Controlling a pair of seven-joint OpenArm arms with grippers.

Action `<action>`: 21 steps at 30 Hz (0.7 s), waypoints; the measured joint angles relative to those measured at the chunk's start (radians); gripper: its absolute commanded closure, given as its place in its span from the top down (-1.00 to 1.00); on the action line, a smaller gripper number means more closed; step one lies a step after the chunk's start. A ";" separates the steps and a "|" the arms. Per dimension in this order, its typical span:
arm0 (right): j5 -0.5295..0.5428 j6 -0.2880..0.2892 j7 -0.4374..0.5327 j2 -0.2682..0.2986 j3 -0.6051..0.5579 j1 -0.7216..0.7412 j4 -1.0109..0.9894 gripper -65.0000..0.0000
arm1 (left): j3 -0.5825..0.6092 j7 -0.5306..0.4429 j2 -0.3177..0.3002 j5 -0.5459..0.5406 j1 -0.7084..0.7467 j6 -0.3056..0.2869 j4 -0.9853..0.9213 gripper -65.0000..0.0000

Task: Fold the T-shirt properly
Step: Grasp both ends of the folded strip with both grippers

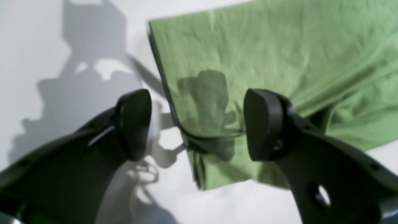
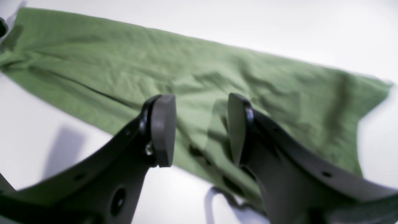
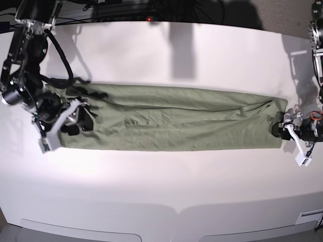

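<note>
The olive-green T-shirt (image 3: 171, 118) lies flat as a long narrow strip across the white table, wrinkled, with a lengthwise fold line. My left gripper (image 1: 199, 124) stands partly open, low over one end of the T-shirt (image 1: 264, 46), its fingers straddling the layered corner; in the base view this gripper (image 3: 279, 130) is at the strip's right end. My right gripper (image 2: 200, 130) hovers over the other end of the T-shirt (image 2: 124, 68), jaws apart with no cloth pinched between them. In the base view it (image 3: 75, 121) sits over the strip's left end.
The white table (image 3: 161, 191) stretches well beyond the strip on the near and far sides. Dark cables and equipment (image 3: 126, 12) line the far edge. Both arms' bases stand at the table's left and right ends.
</note>
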 measured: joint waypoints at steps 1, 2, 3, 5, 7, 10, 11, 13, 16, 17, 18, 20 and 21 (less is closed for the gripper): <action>0.008 0.000 0.000 -0.001 0.029 -0.023 0.029 -0.20 | 0.000 -0.004 -0.011 0.003 -0.010 -0.015 -0.027 0.39; 0.019 0.000 0.000 -0.001 0.059 -0.045 0.057 -0.20 | 0.000 -0.013 -0.023 0.003 -0.019 -0.017 -0.048 0.39; 0.039 0.000 -0.002 -0.001 0.089 -0.066 0.085 -0.20 | 0.000 -0.025 -0.039 0.003 -0.027 -0.016 -0.067 0.39; 0.069 0.000 0.000 -0.002 0.144 -0.109 0.136 -0.20 | -0.002 -0.034 -0.070 0.003 -0.045 -0.016 -0.099 0.39; 0.101 0.000 -0.022 -0.002 0.196 -0.143 0.177 -0.20 | -0.002 -0.042 -0.098 -0.022 -0.051 -0.014 -0.119 0.39; 0.145 0.000 -0.031 -0.002 0.257 -0.177 0.221 -0.20 | -0.002 0.021 -0.113 -0.140 -0.050 -0.022 -0.159 0.39; 0.153 0.000 -0.039 -0.002 0.277 -0.180 0.233 -0.20 | -0.002 0.042 -0.111 -0.167 -0.049 -0.023 -0.177 0.39; 0.187 0.000 -0.055 -0.002 0.311 -0.181 0.256 -0.20 | -0.002 0.074 -0.101 -0.219 -0.046 -0.023 -0.209 0.39; 0.248 0.000 -0.079 -0.002 0.359 -0.181 0.296 -0.20 | -0.002 0.091 -0.096 -0.272 -0.047 -0.024 -0.246 0.39; 0.262 0.001 -0.079 -0.002 0.373 -0.181 0.308 -0.20 | -0.002 0.098 -0.097 -0.277 -0.047 -0.023 -0.255 0.39; 0.280 0.001 -0.079 -0.002 0.388 -0.181 0.320 -0.20 | -0.002 0.111 -0.100 -0.290 -0.047 -0.023 -0.261 0.39; 0.309 0.001 -0.082 -0.002 0.412 -0.181 0.344 -0.20 | -0.002 0.129 -0.099 -0.308 -0.045 -0.023 -0.263 0.39; 0.327 0.001 -0.082 -0.002 0.421 -0.181 0.352 -0.20 | -0.002 0.145 -0.099 -0.328 -0.046 -0.023 -0.263 0.39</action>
